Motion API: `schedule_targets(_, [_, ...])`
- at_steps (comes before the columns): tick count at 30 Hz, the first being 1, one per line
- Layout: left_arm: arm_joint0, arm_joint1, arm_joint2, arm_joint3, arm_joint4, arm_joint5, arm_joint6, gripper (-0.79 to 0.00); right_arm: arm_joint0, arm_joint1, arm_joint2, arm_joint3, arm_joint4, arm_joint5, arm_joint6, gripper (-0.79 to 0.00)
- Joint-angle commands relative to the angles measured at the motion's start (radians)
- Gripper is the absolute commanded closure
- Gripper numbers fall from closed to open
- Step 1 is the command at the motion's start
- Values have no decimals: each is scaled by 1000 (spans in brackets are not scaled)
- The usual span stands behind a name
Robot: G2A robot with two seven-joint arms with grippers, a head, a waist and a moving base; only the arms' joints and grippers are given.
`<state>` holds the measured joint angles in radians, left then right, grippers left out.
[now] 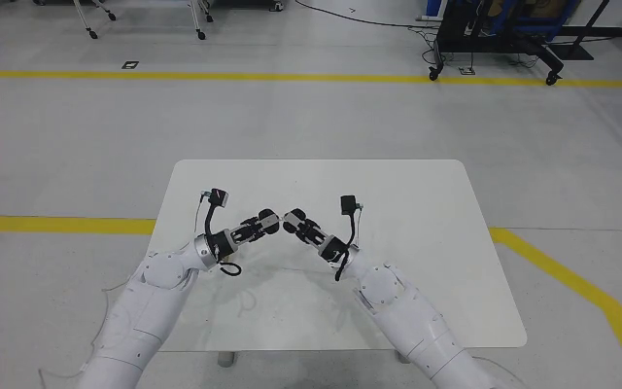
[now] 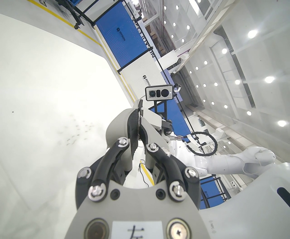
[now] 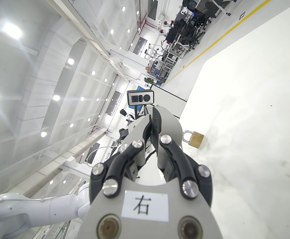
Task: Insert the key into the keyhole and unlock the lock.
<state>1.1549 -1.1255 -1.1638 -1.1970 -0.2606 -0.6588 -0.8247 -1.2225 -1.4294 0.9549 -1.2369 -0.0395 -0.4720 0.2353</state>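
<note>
Ribbed black jaws; boxy brass padlock [image 3: 196, 140]

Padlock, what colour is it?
The padlock has a brass-gold body and silver shackle, clearest in the right wrist view.

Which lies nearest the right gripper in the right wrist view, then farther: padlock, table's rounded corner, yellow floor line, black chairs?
From the right gripper:
1. The padlock, on the table close alongside.
2. The table's rounded corner, beyond the padlock.
3. The yellow floor line, past the table.
4. The black chairs, farthest, behind that line.
</note>
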Motion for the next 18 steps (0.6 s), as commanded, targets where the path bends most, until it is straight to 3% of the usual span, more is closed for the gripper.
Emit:
schedule_targets(1, [0, 0, 0, 0, 3, -2, 3, 0, -1, 0, 1, -1, 0, -1, 0, 0])
schedule_targets(10, [2, 2, -2, -2, 27, -4, 22, 0, -6, -1, 6, -5, 2, -5, 12, 0])
schedule_targets(12, [2, 1, -2, -4, 32, 1, 29, 0, -8, -1, 8, -8, 6, -7, 15, -360])
schedule_targets(16, [4, 2, -1, -7, 38, 6, 36, 0, -11, 0, 11, -13, 6, -6, 19, -369])
schedule_targets(17, [4, 2, -1, -7, 38, 8, 36, 0, -12, 0, 12, -14, 8, -7, 19, -720])
schedule_targets(18, [4, 2, -1, -8, 38, 9, 36, 0, -12, 0, 13, -15, 8, -7, 19, -785])
